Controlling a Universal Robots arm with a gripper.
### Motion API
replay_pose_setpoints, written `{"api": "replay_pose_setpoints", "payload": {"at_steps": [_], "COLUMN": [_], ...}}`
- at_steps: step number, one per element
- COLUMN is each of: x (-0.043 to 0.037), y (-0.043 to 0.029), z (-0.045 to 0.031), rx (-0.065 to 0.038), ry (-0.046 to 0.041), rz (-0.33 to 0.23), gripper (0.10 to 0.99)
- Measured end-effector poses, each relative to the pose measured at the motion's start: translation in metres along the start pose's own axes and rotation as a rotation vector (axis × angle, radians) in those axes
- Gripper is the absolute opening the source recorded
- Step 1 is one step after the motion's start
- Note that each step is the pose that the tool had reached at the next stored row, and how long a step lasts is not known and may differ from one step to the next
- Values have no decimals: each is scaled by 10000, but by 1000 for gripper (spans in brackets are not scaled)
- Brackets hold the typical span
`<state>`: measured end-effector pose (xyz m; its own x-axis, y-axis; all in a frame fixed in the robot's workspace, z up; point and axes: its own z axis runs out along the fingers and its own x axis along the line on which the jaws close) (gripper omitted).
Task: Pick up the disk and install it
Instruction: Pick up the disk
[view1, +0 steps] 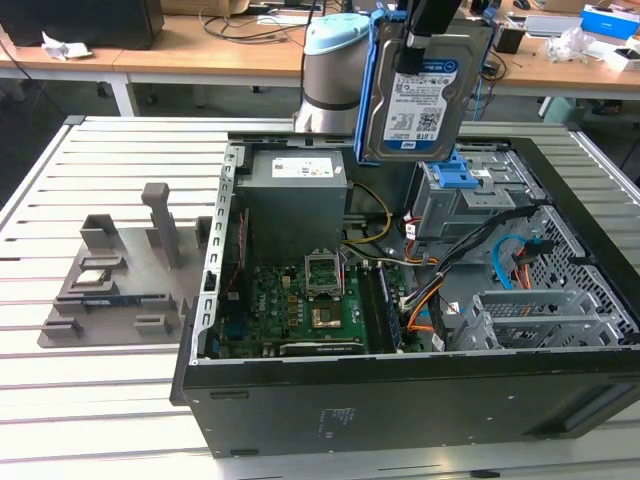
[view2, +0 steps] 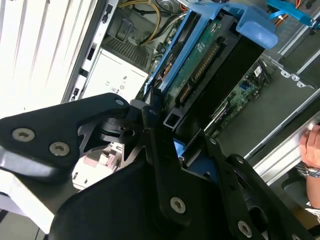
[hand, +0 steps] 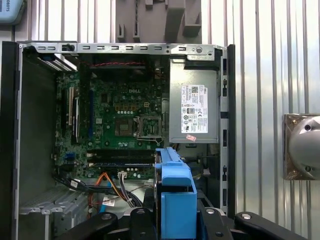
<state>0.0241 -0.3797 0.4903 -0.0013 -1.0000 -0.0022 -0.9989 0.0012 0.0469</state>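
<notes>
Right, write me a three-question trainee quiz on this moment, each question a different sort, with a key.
1. True or false: the disk already sits in the grey bay inside the computer case.
2. What is the gripper shut on? A) nothing, it hangs open B) the disk, by its blue carrier C) the computer case's wall
3. Fill in: in the exterior view, the grey fixture block lies on the exterior view's ____ of the case.
Key: 1 false, the disk is held in the air above the case; 2 B; 3 left.
</notes>
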Motion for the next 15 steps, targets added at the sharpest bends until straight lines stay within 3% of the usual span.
{"api": "replay_pose_setpoints", "payload": {"at_steps": [15], "x": [166], "y": [-1], "z": [9], "rx": [0], "ry": [0], "rz": [0], "gripper": [365]}}
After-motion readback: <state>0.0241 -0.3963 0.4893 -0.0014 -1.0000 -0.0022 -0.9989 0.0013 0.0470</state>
